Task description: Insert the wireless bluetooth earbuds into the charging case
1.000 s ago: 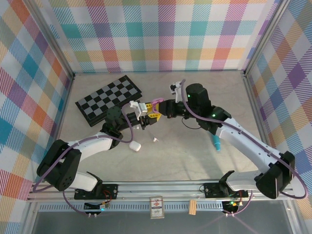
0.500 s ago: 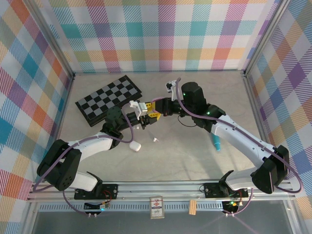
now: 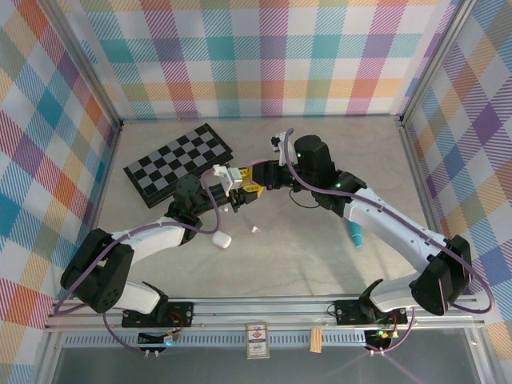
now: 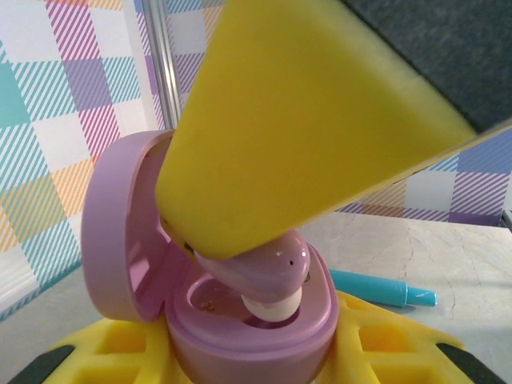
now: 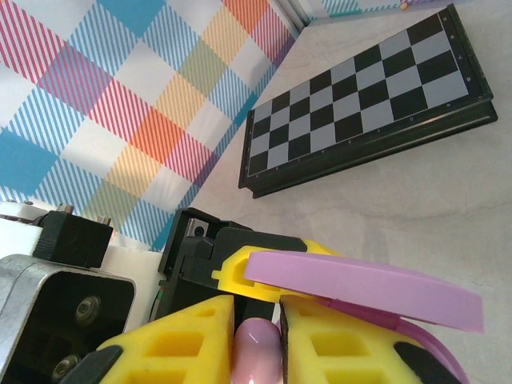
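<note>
Right gripper (image 5: 256, 318) pinches 1 purple earbud (image 4: 260, 276) between its yellow fingers (image 5: 184, 344), jaws nearly together, the bud's white tip down in a well of the open purple charging case (image 4: 128, 240). It looks light, hard and slick, apt to pop free, so it is best held by its rounded back. Left gripper (image 3: 237, 190) is clamped on the case base, lid tipped back

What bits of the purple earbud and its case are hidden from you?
- Left wrist view: a yellow finger of the right gripper covers the purple earbud's top and part of the purple case's lid.
- Right wrist view: the lid hides the case's wells; the bottom edge cuts off the earbud.
- Top view: the white speck is too small to name.
</note>
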